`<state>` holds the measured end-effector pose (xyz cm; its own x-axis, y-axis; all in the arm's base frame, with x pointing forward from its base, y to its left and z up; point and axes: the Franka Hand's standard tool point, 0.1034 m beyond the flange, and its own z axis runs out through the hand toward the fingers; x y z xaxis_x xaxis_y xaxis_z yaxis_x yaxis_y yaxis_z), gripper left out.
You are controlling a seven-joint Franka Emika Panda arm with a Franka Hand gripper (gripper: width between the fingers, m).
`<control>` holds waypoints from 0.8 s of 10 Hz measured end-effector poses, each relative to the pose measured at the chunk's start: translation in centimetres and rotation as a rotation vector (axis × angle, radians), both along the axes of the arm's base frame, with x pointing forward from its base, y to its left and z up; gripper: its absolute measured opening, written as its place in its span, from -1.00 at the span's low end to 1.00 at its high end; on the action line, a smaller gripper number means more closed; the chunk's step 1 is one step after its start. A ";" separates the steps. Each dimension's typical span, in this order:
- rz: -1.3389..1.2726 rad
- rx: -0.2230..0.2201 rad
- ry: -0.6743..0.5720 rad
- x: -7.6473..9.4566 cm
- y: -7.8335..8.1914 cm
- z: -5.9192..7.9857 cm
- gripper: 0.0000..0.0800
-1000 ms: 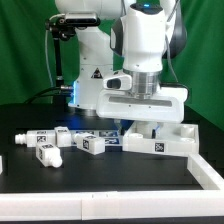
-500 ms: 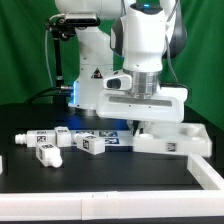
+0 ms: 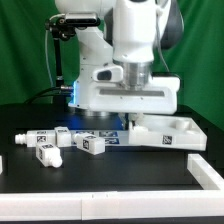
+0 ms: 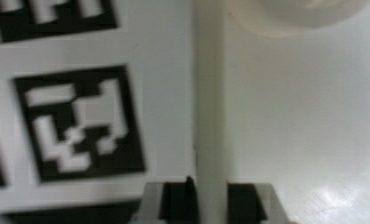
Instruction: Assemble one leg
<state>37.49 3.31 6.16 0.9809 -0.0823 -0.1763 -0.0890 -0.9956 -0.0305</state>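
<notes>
Tool (image 3: 130,116) is low over the counter (image 3: 100,178), its fingers down at the wide white panel (image 3: 165,134). It is not at any leg.

Wrist view: the tool (image 4: 203,195) shows two dark fingertips drawn close, with only a thin slit between them. A raised line on the panel (image 4: 288,120) runs straight into that slit. The picture is blurred, but the fingers are clamped on that line. A round hole (image 4: 297,10) and tags (image 4: 66,120) fill the rest of the view. No leg appears there.

Nearest leg (image 3: 93,146) lies flat on the counter, off the tool toward the exterior view's left and a little nearer the camera. It is close to the panel's end but apart from the tool. Its long axis runs roughly along the counter, across the exterior view, and it is not upright.

Other legs (image 3: 44,152) lie farther out on the same side, well apart from the tool.

Judgement: the leg step is not yet begun. Reaching the nearest leg calls for letting go of the panel, lifting clear, moving toward the exterior view's left, and setting the fingers across the leg's short sides. The neighbouring legs crowd it, so a finger may nudge one.
</notes>
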 end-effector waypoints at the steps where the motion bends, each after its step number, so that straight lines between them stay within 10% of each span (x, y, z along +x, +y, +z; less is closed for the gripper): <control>1: -0.003 0.020 -0.005 1.9 -2.1 2.4 -0.86; 4: -0.089 0.018 0.037 3.7 -2.8 4.3 -0.86; 8: 0.011 0.025 0.043 4.9 -4.6 1.2 -0.86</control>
<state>42.41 -1.30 7.40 0.9733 -0.0669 -0.2197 -0.0801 -0.9955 -0.0514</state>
